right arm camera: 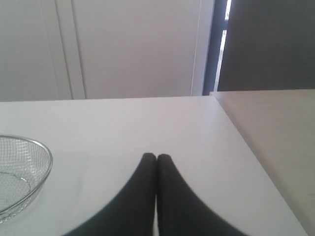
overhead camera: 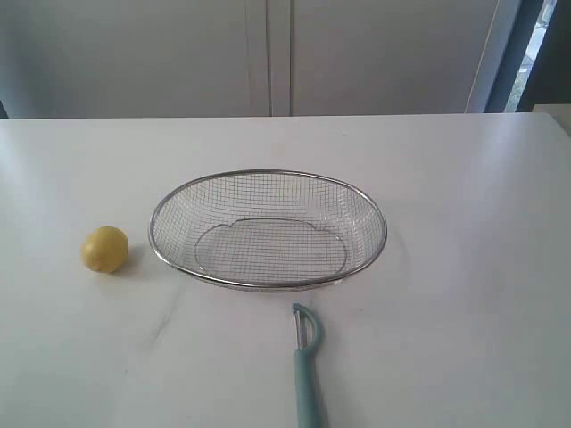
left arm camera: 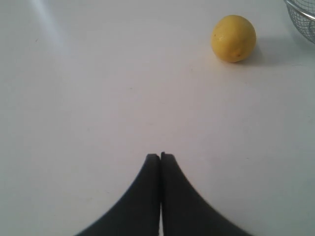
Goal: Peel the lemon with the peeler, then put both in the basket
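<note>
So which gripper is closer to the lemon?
Left. The lemon lies ahead of the left gripper; the right gripper sees only the basket, no lemon.

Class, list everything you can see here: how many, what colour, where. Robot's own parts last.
table: one, white, under everything
basket: one, silver wire mesh, mid-table, nothing in it
lemon: one, yellow, on the table left of the basket in the exterior view, apart from it
peeler: one, teal handle, metal blade, on the table near the basket's front, not touching
wall panels: several, off-white, behind the table
left gripper: one, black, shut, over bare table
right gripper: one, black, shut, over bare table
</note>
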`<state>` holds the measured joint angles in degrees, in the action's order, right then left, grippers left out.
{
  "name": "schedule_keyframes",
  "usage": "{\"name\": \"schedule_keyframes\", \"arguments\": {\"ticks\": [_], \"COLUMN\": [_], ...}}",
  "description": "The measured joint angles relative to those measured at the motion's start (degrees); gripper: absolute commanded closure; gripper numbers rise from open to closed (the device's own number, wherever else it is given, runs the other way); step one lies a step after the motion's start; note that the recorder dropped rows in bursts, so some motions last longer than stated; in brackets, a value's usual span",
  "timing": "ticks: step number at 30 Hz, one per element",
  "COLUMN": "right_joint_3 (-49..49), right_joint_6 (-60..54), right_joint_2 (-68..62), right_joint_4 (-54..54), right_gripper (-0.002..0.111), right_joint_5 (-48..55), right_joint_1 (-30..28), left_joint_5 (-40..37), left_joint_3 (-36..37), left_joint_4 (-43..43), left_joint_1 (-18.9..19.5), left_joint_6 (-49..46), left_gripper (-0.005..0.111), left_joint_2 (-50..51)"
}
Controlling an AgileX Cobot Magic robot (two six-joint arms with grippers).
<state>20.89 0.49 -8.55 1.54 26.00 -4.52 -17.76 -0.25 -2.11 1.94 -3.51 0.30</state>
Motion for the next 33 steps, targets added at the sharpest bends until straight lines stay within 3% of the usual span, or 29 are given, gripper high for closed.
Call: {"name": "schedule_keyframes", "arguments": {"ticks": [16, 33], "right_joint_3": [10.97, 11.46], "right_joint_6": [0.0, 0.48], "right_joint_2": [-15.51, -16.2], "right_joint_4": [0.0, 0.0], "right_gripper": [0.108, 0.108], "right_joint_5": [9.4, 7.92], "right_joint_1": [0.0, 0.0], "left_joint_5": [0.0, 0.0], "left_joint_3": [0.0, 0.0], "left_joint_4": [0.0, 0.0], "left_joint_1": [0.0, 0.0], "left_joint_6": [0.0, 0.0], "left_gripper": [0.107, 0.107], "left_joint_2": [0.0, 0.0]}}
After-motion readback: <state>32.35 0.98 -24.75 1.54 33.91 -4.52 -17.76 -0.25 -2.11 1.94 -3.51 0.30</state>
